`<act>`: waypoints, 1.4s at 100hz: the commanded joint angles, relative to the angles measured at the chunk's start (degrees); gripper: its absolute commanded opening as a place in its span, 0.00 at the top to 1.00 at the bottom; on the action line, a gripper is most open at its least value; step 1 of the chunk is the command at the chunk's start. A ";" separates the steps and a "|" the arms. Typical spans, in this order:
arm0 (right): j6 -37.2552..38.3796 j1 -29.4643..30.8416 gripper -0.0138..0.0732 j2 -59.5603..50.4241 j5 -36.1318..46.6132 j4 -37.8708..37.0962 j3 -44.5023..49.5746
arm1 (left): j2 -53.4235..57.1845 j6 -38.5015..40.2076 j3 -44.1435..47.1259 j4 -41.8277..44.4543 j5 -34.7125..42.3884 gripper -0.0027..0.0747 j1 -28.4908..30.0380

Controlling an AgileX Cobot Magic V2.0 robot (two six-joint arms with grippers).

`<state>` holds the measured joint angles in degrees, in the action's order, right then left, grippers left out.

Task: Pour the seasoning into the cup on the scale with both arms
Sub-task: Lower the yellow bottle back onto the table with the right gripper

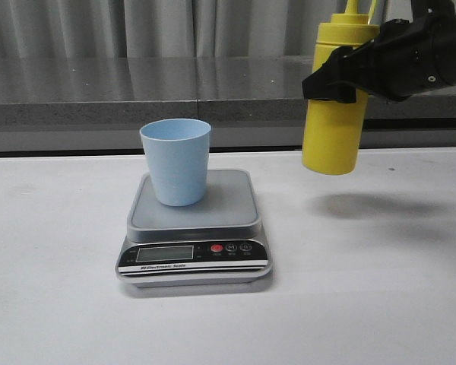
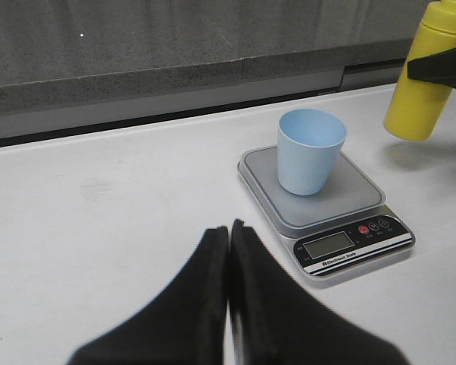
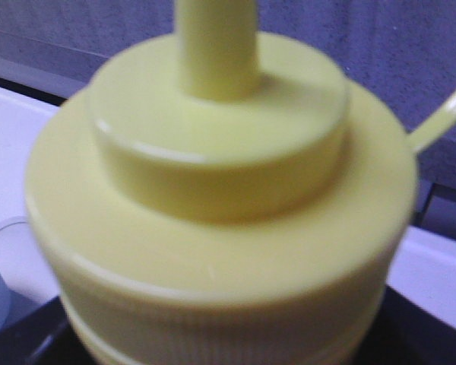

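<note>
The yellow seasoning bottle [image 1: 333, 114] hangs upright in the air at the right, clear of the table, with my right gripper [image 1: 342, 76] shut around its upper body. Its ribbed cap and nozzle [image 3: 220, 167] fill the right wrist view. The pale blue cup [image 1: 176, 161] stands upright on the grey platform of the scale [image 1: 235, 204], left of and lower than the bottle. The left wrist view shows the cup [image 2: 310, 150], the scale [image 2: 361, 190] and the bottle [image 2: 425, 76] ahead. My left gripper [image 2: 229, 228] is shut on nothing, high over the table, away from the scale.
A grey stone ledge [image 1: 137, 99] runs along the back of the white table [image 1: 365, 304], with curtains behind it. The scale's black front panel [image 1: 194, 255] with its display and red button faces the front edge.
</note>
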<state>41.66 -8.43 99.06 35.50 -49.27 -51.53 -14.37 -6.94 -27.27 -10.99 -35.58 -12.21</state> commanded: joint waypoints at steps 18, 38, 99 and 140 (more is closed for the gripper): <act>-17.55 -1.57 0.91 -0.03 7.51 16.12 1.71 | -0.47 0.33 -1.55 -0.73 4.00 0.99 0.11; -22.53 -2.07 0.91 0.98 10.71 23.27 3.86 | -0.47 0.33 -1.55 -0.73 4.00 0.99 0.11; -22.53 -2.09 0.80 5.20 12.14 24.80 3.90 | -0.47 0.33 -1.55 -0.73 4.00 0.99 0.11; -22.53 -2.09 0.14 4.55 11.36 24.80 3.90 | -0.47 0.33 -1.55 -0.73 4.00 0.99 0.11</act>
<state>19.63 -10.53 107.02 42.33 -25.27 -46.54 -14.37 -6.83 -27.27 -10.99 -35.58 -12.21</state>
